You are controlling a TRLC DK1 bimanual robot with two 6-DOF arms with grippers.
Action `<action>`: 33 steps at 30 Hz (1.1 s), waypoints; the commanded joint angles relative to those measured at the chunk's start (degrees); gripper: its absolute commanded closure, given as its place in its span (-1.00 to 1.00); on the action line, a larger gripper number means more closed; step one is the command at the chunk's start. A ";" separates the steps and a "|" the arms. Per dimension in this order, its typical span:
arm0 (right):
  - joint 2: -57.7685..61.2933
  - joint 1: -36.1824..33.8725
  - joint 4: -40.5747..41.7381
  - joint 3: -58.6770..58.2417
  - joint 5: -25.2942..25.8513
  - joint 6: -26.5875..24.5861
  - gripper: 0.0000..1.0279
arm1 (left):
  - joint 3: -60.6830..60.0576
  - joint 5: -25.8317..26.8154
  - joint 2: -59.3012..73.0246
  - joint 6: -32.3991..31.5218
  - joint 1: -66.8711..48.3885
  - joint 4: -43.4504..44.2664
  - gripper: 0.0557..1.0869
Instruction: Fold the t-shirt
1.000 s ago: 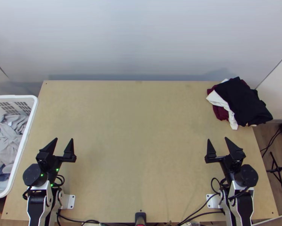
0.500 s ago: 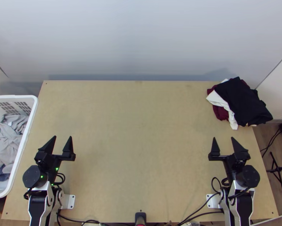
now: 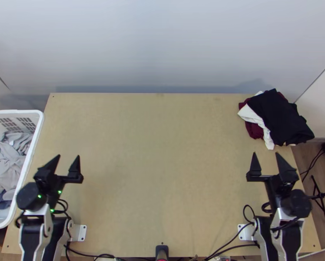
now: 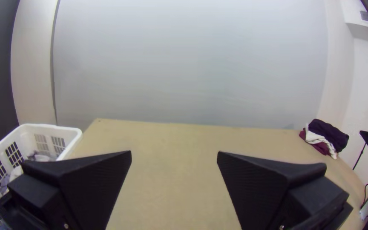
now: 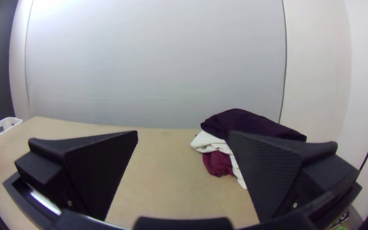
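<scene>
As left tool (image 3: pixel 68 156) and right tool (image 3: pixel 266 153) hold fingers apart | t-shirt not certain, maybe among grey garments (image 3: pixel 7 161) in white basket (image 3: pixel 14 112) or black-topped clothes pile (image 3: pixel 280 115) on tabletop (image 3: pixel 162 152) | folding seems not started

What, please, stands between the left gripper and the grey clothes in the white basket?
The basket's side wall stands between the left gripper and the grey clothes; nothing else visible does. I cannot tell whether a t-shirt is among them.
</scene>
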 commanded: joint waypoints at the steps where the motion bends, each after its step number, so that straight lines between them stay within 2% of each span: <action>1: 10.81 0.82 -3.24 13.60 0.69 0.10 -0.86 | 17.07 -2.57 11.27 2.30 0.31 -9.80 -0.90; 5: 20.66 1.88 -8.16 25.64 0.69 0.01 -0.87 | 29.55 -5.12 19.18 2.21 0.23 -18.59 -0.90; 14: 40.69 3.55 -14.49 49.37 0.69 0.10 -0.92 | 47.30 -5.20 32.10 2.91 -0.74 -21.40 -0.90; 18: 49.04 7.59 -19.06 58.77 0.69 0.10 -0.92 | 55.21 -5.12 41.51 2.47 -1.44 -23.51 -0.90; 24: 59.33 12.16 -20.46 66.33 0.60 1.68 -0.92 | 69.10 -5.29 59.00 0.71 -2.15 -28.69 -0.90; 28: 65.92 13.92 -20.46 69.49 0.69 2.65 -0.91 | 73.75 -10.57 68.40 0.54 -3.64 -30.72 -0.90; 33: 71.90 15.67 -20.73 70.64 0.69 2.47 -0.91 | 76.57 -11.97 76.66 0.98 -3.64 -35.29 -0.90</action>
